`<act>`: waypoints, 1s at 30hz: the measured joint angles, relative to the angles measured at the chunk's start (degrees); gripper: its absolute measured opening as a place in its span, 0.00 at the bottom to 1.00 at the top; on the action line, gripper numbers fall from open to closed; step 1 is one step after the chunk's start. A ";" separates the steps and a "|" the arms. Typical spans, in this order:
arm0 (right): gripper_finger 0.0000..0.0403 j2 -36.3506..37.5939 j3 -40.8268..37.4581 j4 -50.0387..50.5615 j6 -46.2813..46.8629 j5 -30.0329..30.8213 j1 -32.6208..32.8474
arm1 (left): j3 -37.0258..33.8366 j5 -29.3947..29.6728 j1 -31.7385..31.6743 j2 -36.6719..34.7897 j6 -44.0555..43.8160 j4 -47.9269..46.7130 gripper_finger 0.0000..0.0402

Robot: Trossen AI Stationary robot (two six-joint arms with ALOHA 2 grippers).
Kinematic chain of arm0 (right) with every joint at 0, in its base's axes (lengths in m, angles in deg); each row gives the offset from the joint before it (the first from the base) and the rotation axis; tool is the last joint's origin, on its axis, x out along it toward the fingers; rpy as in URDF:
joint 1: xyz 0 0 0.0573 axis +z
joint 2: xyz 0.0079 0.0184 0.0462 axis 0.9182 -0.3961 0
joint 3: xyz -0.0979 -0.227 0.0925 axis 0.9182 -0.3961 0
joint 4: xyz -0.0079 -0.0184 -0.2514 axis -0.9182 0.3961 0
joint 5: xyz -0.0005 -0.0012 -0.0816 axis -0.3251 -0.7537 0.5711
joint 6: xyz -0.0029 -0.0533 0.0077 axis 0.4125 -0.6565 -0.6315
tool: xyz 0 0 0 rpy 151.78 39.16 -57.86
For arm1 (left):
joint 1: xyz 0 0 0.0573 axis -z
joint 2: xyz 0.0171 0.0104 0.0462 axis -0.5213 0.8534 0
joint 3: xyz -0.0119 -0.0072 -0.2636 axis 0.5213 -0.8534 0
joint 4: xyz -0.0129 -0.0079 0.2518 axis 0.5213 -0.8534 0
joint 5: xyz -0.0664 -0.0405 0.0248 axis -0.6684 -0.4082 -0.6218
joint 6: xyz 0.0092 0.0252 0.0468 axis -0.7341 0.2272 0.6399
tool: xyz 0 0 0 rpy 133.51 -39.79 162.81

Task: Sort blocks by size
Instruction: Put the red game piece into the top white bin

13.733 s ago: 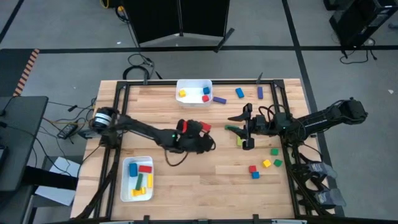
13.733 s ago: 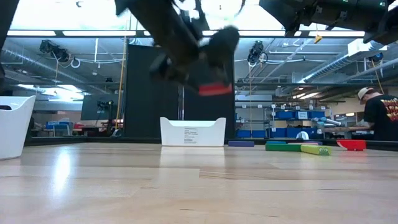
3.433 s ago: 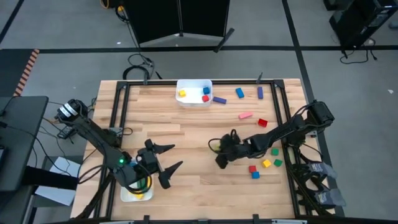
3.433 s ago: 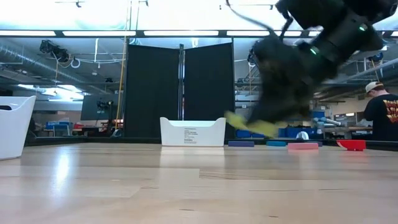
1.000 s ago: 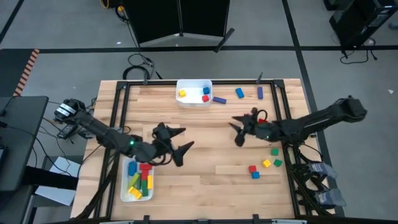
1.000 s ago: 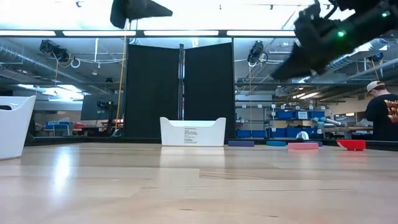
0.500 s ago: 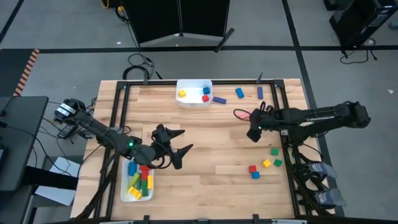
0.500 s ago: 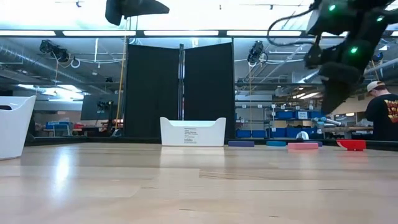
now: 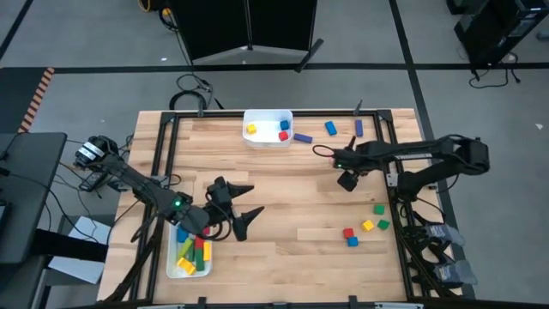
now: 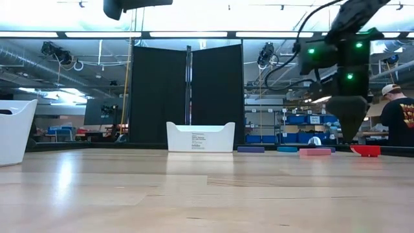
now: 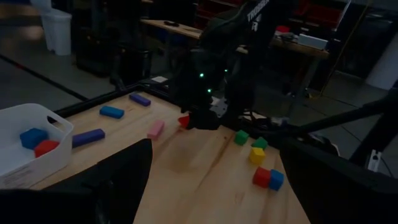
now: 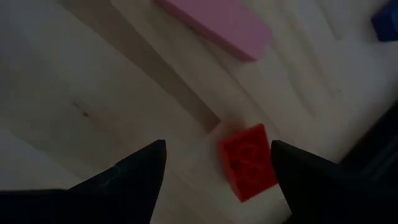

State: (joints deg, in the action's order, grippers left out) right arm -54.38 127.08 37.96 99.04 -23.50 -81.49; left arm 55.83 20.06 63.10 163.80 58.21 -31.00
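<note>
Blocks: a red cube (image 12: 249, 160) lies on the table (image 9: 283, 189) directly under the right gripper (image 12: 217, 168), fingers spread, empty; a pink bar (image 12: 217, 22) just beyond. Left gripper (image 9: 243, 204) gapes empty beside the near tray (image 9: 171, 257) holding sorted bars.

Wooden table (image 9: 283, 193), light planks, black frame rails along the edges. Directly on it: white tray (image 9: 268, 127) at the far edge, second white tray (image 9: 170, 264) at the near left corner. Loose blocks on the far right part: purple bar (image 9: 302, 137) just beside the far tray, blue block (image 9: 330, 128), dark blue bar (image 9: 358, 127). Near right: green cube (image 9: 378, 209), then yellow cube (image 9: 368, 226), second green cube (image 9: 383, 224), red cube (image 9: 347, 233) and blue cube (image 9: 352, 242) touching.
</note>
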 joint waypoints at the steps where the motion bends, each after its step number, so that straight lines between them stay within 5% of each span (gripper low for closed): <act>1: 0.75 -1.03 0.88 0.98 -0.40 0.01 -0.17 | 0.00 0.00 0.00 0.00 0.02 0.00 0.90; 23: 0.75 -18.09 4.93 6.88 -19.17 -3.12 -10.14 | 0.00 0.07 1.09 0.00 1.31 -0.13 0.90; 30: 0.65 -19.30 5.10 5.99 -22.12 -5.04 -11.20 | 0.00 0.07 1.09 0.00 1.31 -0.13 0.90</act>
State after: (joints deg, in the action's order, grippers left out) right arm -73.68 132.19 43.95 76.92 -28.55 -92.69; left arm 55.83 20.12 64.19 163.80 59.52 -31.13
